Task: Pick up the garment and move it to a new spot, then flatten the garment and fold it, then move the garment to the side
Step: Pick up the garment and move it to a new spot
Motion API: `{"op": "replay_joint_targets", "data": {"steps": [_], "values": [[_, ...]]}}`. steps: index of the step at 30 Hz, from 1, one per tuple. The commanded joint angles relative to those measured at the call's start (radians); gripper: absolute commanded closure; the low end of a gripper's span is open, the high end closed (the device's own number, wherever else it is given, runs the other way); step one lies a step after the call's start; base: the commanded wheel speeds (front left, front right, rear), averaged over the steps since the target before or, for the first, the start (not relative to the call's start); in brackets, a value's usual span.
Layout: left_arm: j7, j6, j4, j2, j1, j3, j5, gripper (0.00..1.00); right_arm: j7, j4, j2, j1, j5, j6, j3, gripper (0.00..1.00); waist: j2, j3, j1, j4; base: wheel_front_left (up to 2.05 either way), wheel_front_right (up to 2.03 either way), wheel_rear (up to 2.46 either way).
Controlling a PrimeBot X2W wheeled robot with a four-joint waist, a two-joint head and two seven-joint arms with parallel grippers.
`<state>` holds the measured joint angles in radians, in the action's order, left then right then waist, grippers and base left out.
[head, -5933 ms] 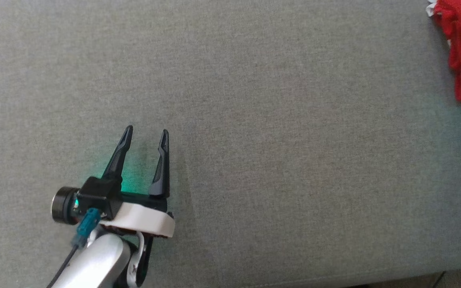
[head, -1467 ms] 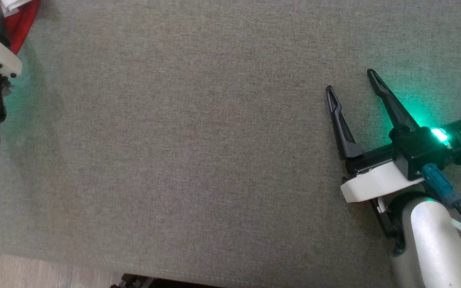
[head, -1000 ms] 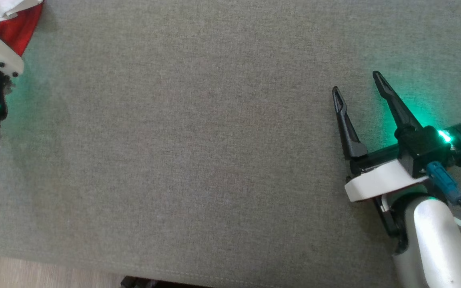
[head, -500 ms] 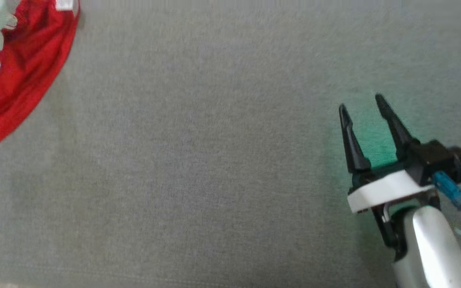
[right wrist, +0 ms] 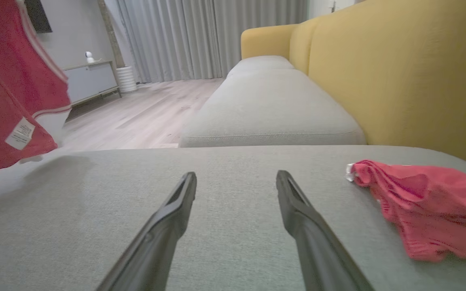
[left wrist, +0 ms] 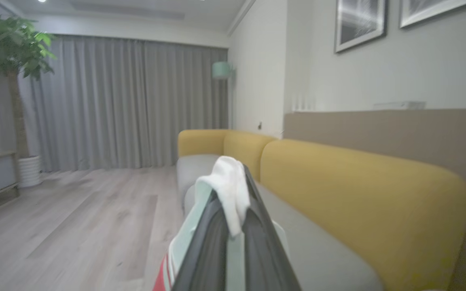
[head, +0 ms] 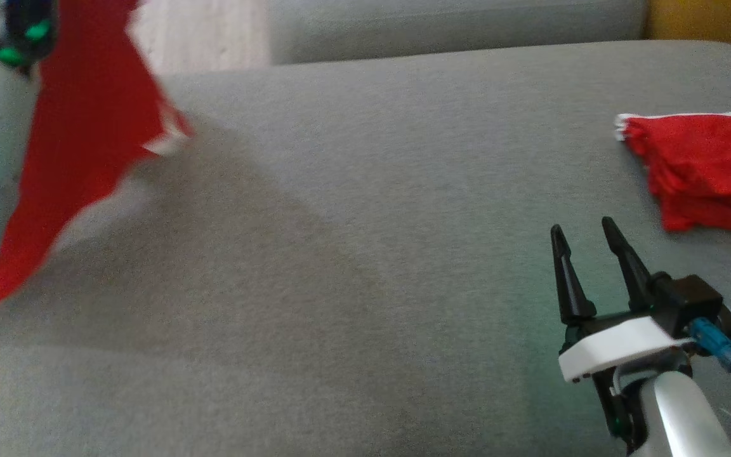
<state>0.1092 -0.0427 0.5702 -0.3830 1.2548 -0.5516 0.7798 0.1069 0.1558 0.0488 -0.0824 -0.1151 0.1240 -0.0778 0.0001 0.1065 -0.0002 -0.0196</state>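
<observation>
- Left gripper point(left wrist: 233, 190): clamped on red garment point(head: 86, 127), hanging at left.
- Right gripper point(head: 584, 231): jaws apart, empty, over grey cushion point(head: 365, 254).
- Folded red cloth point(head: 702, 171): far right.

**A:** What sits under the right gripper point(right wrist: 236, 174)?

**B:** A grey sofa seat point(right wrist: 257, 242). A 2nd grey cushion point(right wrist: 269, 105) lies straight ahead of it, and a yellow backrest point(right wrist: 399, 72) runs along its right.

**A:** And further ahead?

**B:** To the front left there is pale wood floor point(right wrist: 144, 109). Grey curtains point(right wrist: 200, 36) cover the far wall, with a grey sideboard point(right wrist: 89, 83) and a white pot point(right wrist: 126, 79) near them.

**A:** Around the left gripper point(left wrist: 233, 190)?

**B:** A leafy plant point(left wrist: 10, 44) stands far to its left. Ahead, a lamp point(left wrist: 221, 69) with a teal shade stands beside the curtains. Up to its right, 2 framed pictures point(left wrist: 360, 22) hang on a pale wall point(left wrist: 419, 64) above a tan panel point(left wrist: 378, 129).
</observation>
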Motion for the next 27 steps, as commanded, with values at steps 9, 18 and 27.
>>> {"op": "replay_joint_targets", "data": {"steps": [9,18,27], "values": [[0.004,0.042,-0.085,0.085,0.091,0.050,0.074,1.00,0.035,-0.008,0.001,-0.014,-0.017,0.007,0.003,0.00,-0.0001,-0.028,0.0002,-0.050,0.00,0.00,0.00],[-0.009,0.109,-0.123,0.072,-0.259,0.074,0.166,1.00,0.056,0.015,0.001,-0.006,-0.020,0.007,0.054,0.00,-0.0001,-0.005,0.0002,0.007,0.00,0.00,0.00],[-0.144,0.171,-0.044,-0.007,-0.680,0.129,0.208,1.00,0.054,0.020,0.001,-0.009,-0.016,0.007,0.036,0.00,-0.0001,0.033,0.0002,0.023,0.00,0.00,0.00]]}}
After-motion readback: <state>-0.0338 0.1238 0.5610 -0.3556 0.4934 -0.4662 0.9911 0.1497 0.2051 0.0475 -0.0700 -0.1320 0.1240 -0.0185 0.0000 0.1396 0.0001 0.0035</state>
